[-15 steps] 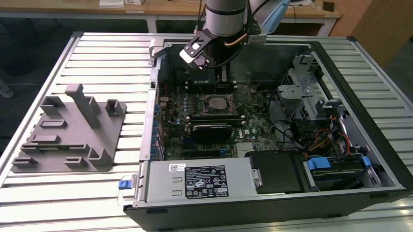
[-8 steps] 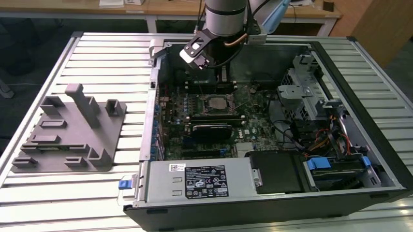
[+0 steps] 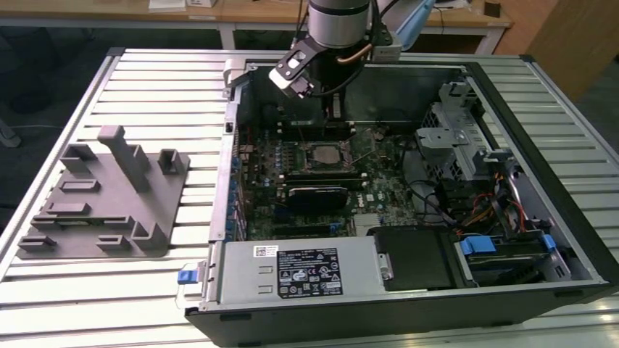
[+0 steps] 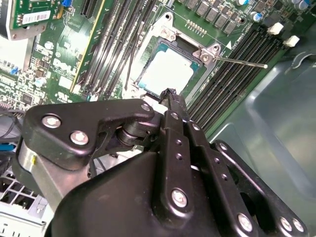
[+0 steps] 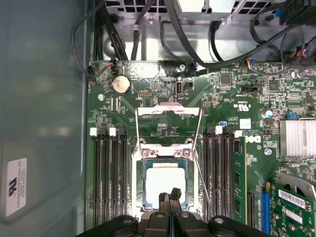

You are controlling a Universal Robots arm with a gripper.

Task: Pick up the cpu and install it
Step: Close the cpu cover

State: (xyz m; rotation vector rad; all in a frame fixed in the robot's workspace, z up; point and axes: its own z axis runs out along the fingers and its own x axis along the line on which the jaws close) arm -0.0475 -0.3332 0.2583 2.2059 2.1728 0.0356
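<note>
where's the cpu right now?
In the first wrist view the cpu lies flat in the socket, between the two banks of memory slots. The gripper hangs over one edge of it.

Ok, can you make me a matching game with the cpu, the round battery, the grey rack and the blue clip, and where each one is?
Things:
1. cpu
2. round battery
3. grey rack
4. blue clip

Places:
A. on the slatted table, outside the case
B. sticking out at the case's corner
C. lying in the socket
D. on the green board, near its edge

Pairs: 1-C, 2-D, 3-A, 4-B.
</note>
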